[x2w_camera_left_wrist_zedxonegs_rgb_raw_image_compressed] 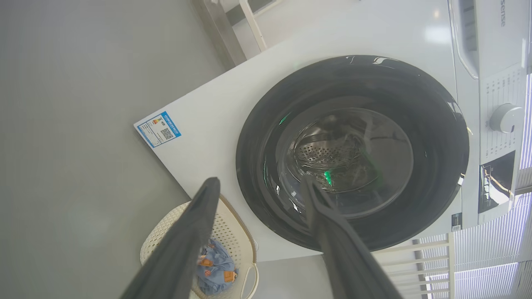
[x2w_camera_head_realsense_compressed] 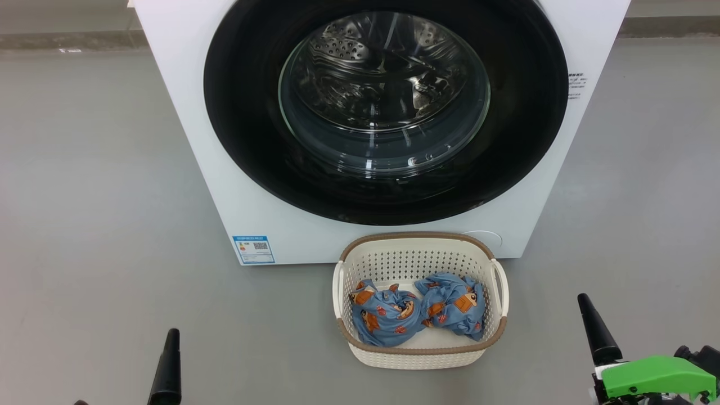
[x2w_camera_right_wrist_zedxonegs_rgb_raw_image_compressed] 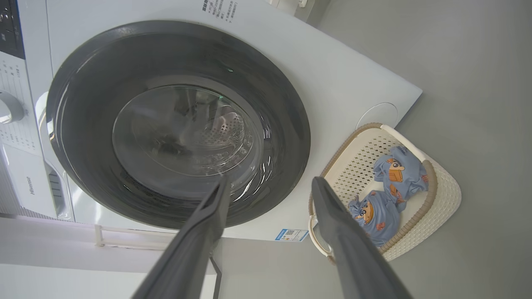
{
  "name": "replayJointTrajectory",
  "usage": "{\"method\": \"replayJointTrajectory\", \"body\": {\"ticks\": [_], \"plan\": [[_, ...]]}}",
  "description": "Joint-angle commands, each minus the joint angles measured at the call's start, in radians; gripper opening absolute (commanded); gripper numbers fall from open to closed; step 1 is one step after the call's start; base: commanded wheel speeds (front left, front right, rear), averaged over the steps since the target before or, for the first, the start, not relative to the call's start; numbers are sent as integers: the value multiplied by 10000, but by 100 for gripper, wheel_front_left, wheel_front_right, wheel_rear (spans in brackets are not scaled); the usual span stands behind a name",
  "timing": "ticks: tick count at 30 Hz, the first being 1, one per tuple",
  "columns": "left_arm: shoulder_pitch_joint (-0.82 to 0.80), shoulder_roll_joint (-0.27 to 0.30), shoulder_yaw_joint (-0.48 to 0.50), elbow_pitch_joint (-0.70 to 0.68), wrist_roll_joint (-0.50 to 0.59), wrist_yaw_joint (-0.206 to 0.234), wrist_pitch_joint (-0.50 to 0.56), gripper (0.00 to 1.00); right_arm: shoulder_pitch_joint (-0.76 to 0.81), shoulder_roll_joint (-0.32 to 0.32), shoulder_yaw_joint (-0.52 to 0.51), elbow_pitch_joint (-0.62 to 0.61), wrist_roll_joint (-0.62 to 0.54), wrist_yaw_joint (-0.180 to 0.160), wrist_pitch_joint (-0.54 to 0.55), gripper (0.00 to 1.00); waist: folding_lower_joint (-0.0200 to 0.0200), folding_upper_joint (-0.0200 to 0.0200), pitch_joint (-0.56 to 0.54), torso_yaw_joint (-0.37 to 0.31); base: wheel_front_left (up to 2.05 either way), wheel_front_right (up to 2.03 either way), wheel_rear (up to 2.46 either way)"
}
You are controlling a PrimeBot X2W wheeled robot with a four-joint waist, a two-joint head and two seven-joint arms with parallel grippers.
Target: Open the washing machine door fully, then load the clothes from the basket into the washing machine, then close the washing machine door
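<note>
- White washing machine (x2w_camera_head_realsense_compressed: 185,140): upper centre of the head view, standing on the grey floor (x2w_camera_head_realsense_compressed: 84,197).
- Its washing machine door (x2w_camera_head_realsense_compressed: 242,112): shut, flush with the front.
- Cream basket (x2w_camera_head_realsense_compressed: 419,354): lower centre, on the floor just before the machine.
- Blue clothes (x2w_camera_head_realsense_compressed: 416,312): two pieces side by side inside the basket.
- The left tool (x2w_camera_left_wrist_zedxonegs_rgb_raw_image_compressed: 259,182) and right tool (x2w_camera_right_wrist_zedxonegs_rgb_raw_image_compressed: 271,179): fingers spread wide, holding nothing, lower left and lower right of the head view.

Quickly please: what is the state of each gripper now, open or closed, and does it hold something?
Left gripper: open, holding nothing.
Right gripper: open, holding nothing.
</note>
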Motion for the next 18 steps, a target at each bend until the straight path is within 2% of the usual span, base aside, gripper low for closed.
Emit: {"method": "replayJointTrajectory", "body": {"ticks": [1,18], "plan": [[-67,95,92,-346,368,-27,-117,100,-161,-172,168,-291,-443,26,-110,100,-1,0,0,7,0,0,0],[-16,90,-77,-556,2434,-38,-606,100,-118,-241,496,-321,-2283,33,-597,100,-1,0,40,81,0,0,0]]}}
